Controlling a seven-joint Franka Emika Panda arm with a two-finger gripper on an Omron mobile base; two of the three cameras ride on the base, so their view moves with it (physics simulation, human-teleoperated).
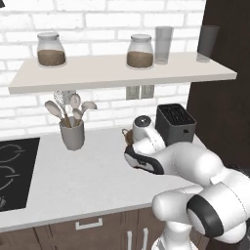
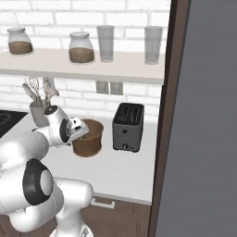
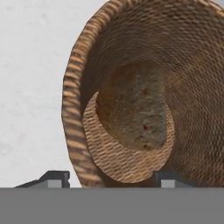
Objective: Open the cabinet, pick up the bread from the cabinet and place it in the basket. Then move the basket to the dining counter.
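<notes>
- Claw [image 3: 105,177] straddles the basket [image 3: 144,87] rim, one tip inside and one outside; can't tell if it's gripping.
- Bread [image 3: 133,105] lies inside the basket.
- Table [image 1: 88,171] is bare to the left in the hand view.

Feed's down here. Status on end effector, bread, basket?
End effector straddling basket rim, closure unclear. Bread inside basket. Toaster beside it.

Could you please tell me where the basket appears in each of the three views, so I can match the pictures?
Left base view: the basket is a brown sliver at centre, mostly hidden behind the arm.
Right base view: left of centre on the counter, beside the toaster.
Hand view: seen from above, right and centre, with the bread inside.
Shared landmark: the black toaster, just right of the basket in both base views.
</notes>
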